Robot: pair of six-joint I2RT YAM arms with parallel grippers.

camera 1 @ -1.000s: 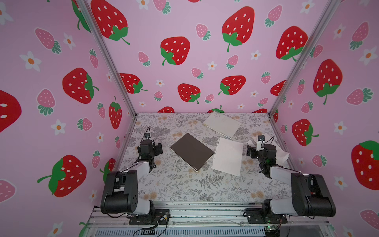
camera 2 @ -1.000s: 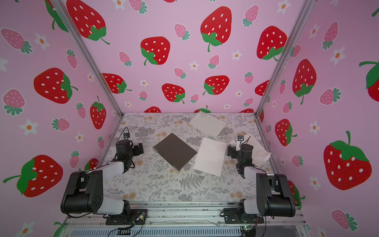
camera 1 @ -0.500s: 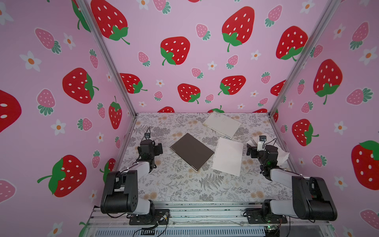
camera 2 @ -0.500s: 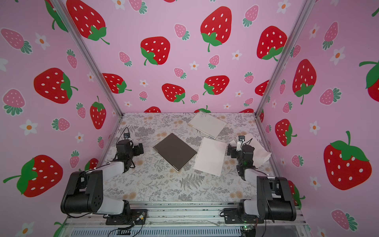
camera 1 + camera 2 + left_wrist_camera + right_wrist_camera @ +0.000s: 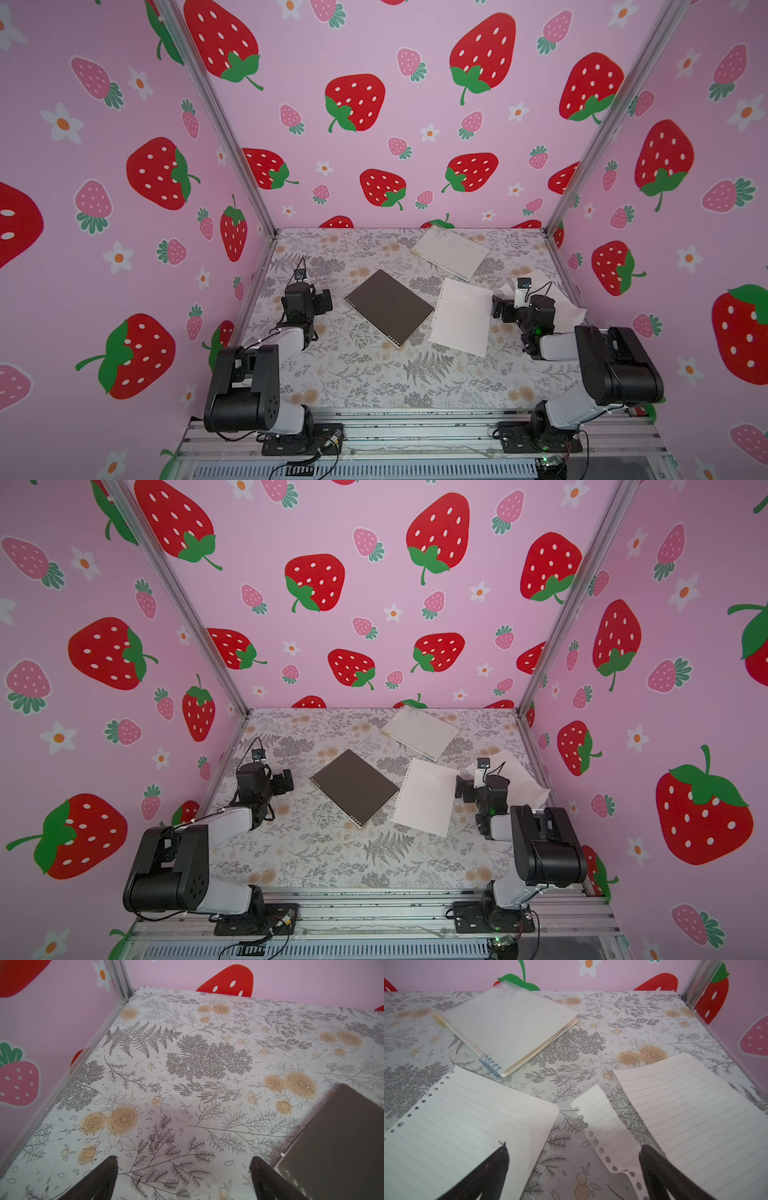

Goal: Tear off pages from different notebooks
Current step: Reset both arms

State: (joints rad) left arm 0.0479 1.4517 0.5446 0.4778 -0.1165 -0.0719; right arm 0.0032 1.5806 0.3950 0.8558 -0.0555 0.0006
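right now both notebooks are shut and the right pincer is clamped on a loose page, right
Not quite: the dark notebook and the cream notebook are shut, but the right pincer is open, gripping nothing. The right wrist view shows the loose pages lying free.

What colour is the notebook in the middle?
The notebook is plain dark brown-grey, clearest in a top view.

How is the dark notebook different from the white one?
The dark notebook has a plain brown-grey cover; the cream notebook has a pale cover with a small label box. The dark notebook lies in the middle; the cream notebook lies farther back. Both are closed, flat and spiral-bound.
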